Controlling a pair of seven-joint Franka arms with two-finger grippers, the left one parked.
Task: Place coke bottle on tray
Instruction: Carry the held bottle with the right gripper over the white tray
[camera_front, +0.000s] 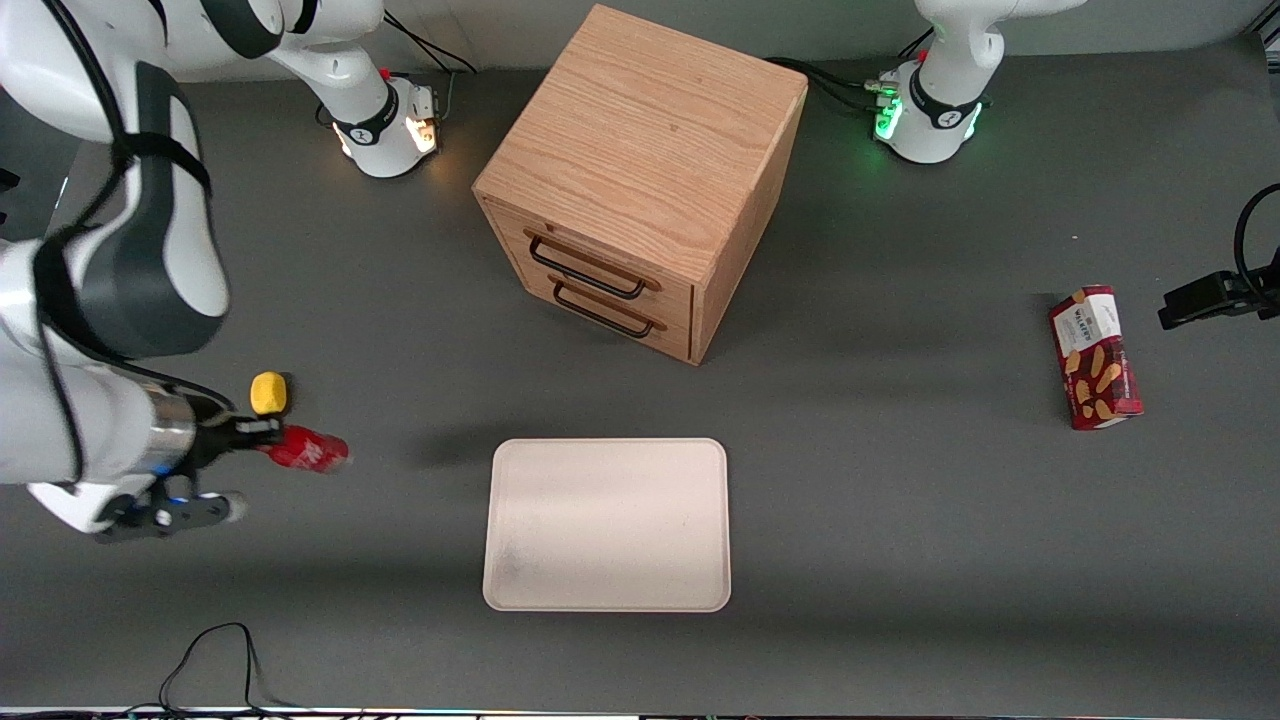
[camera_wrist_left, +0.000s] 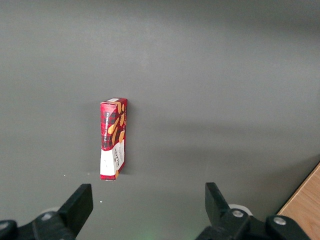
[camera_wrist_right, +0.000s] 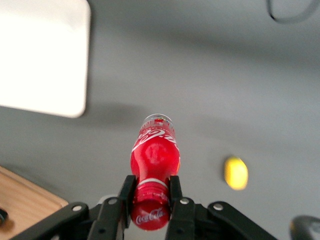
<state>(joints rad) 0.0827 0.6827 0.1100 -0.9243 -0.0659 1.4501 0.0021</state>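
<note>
Front view: at the lower left of the frame the right arm's gripper (camera_front: 262, 438) pinches the small slim red coke bottle (camera_front: 306, 449) by its neck, lifted and hanging upright, just beside a small yellow object (camera_front: 268, 392). The large flat cream-pink tray (camera_front: 607, 523) sits bare at lower centre, so the pick looks done and carry and set-down remain

Right wrist view: both fingers (camera_wrist_right: 126, 190) press the bottle's (camera_wrist_right: 155, 160) capped neck, narrowly parted; the tray (camera_wrist_right: 42, 55) shows too
</note>
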